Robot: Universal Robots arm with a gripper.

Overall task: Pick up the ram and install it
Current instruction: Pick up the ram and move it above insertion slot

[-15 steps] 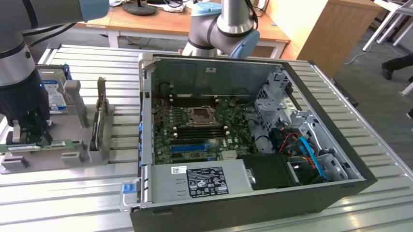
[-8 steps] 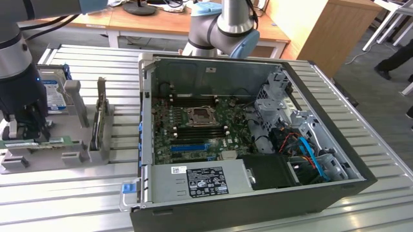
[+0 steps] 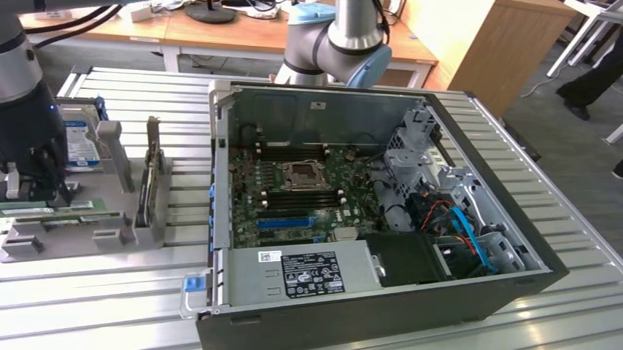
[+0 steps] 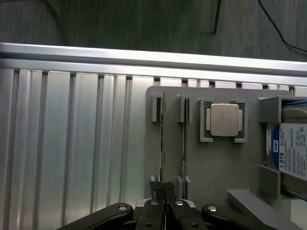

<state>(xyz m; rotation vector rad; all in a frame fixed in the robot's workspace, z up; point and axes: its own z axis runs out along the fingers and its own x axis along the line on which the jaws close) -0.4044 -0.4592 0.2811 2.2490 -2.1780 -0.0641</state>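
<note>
Two dark fingers [image 4: 169, 192] of the hand [image 4: 163, 189] are clamped on the ram [image 4: 163, 139], a thin green stick standing edge-on in a slotted grey holder [image 4: 192, 163] on the ribbed aluminium worktop [image 4: 72, 143].

Here's the slatted silver aluminium desk [image 3: 107, 306], its ribs catching bright glare. Behind it runs a long orange-brown wooden table [image 3: 195, 30] on white legs, with a black round stand base [image 3: 209, 12] on top. Over on the exterior view's right are a pale wooden cabinet [image 3: 486, 51], grey floor [image 3: 555, 131] and a person's dark trouser leg [image 3: 594, 80].
</note>
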